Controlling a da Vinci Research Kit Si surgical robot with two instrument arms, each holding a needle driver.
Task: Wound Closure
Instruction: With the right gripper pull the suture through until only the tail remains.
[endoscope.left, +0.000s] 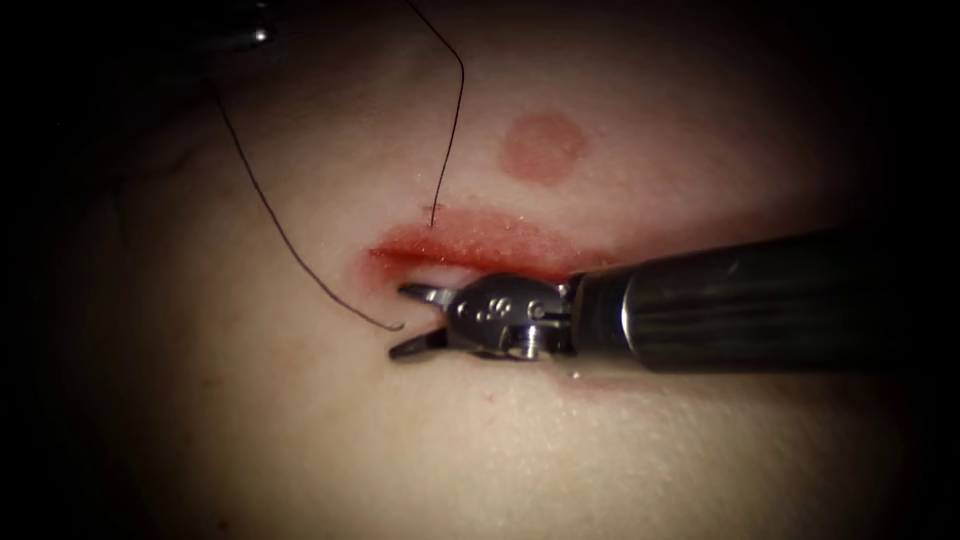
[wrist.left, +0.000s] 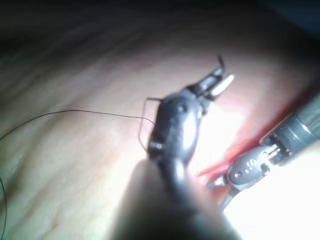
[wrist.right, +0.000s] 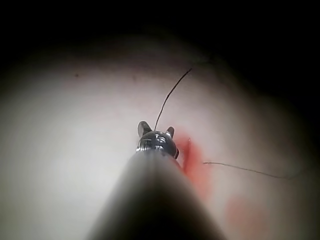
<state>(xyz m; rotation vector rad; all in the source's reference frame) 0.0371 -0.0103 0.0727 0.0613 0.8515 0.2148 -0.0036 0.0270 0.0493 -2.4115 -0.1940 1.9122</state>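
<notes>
Lying across the pale tissue (endoscope.left: 300, 430), dark thread (endoscope.left: 270, 210) runs left of the cut (endoscope.left: 470, 250), red fluid (endoscope.left: 540, 148) staining beyond it. The left tool (wrist.left: 220, 82) is nearly closed, grasping the thread. The right tool (endoscope.left: 420, 320) rests beside the cut, jaws parted and released.

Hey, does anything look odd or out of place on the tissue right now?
A round reddish mark sits apart from the cut, above it. Red fluid smears the cut's edge. The right tool hangs open, empty; the left tool holds the thread.
</notes>
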